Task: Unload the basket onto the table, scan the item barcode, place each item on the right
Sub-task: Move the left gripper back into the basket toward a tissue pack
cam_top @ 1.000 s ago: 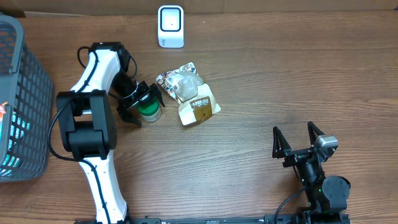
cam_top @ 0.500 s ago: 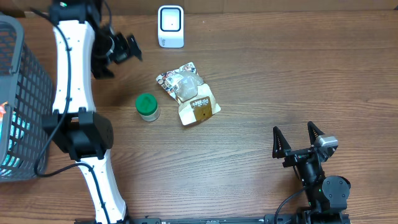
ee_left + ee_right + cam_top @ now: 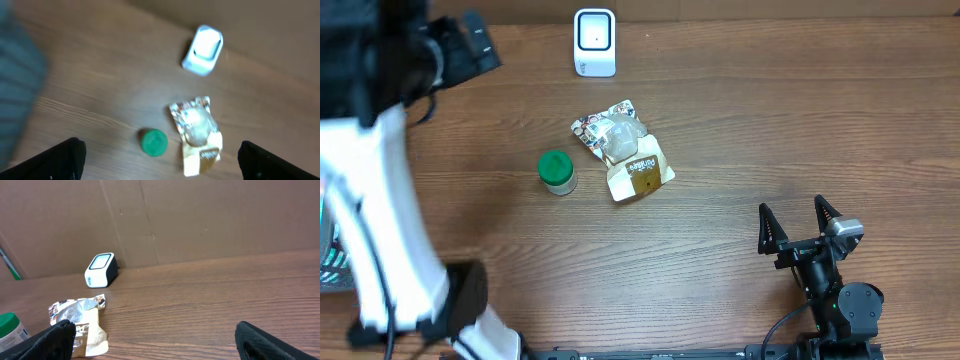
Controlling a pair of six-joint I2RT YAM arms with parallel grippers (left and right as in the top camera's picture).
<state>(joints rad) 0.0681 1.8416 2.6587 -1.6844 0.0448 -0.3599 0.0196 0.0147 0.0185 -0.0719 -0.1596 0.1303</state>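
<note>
A small bottle with a green cap (image 3: 557,172) stands upright on the wooden table, with nothing touching it. To its right lies a crinkled snack pouch (image 3: 625,150). The white barcode scanner (image 3: 594,42) stands at the table's back edge. My left gripper (image 3: 468,45) is raised high over the far left, open and empty. The left wrist view looks down on the green-capped bottle (image 3: 153,142), the pouch (image 3: 197,135) and the scanner (image 3: 202,50) from far above, the left gripper (image 3: 162,159) spread wide. My right gripper (image 3: 800,228) rests open and empty at the front right.
A dark mesh basket (image 3: 15,75) stands at the left edge, mostly hidden behind my left arm (image 3: 375,200) in the overhead view. A brown cardboard wall (image 3: 200,215) runs behind the table. In the right wrist view the scanner (image 3: 101,270) sits far off to the left.
My left gripper was around the green-capped bottle a second ago. It has since left the bottle standing and lifted up and away to the back left. The right arm has not moved.
</note>
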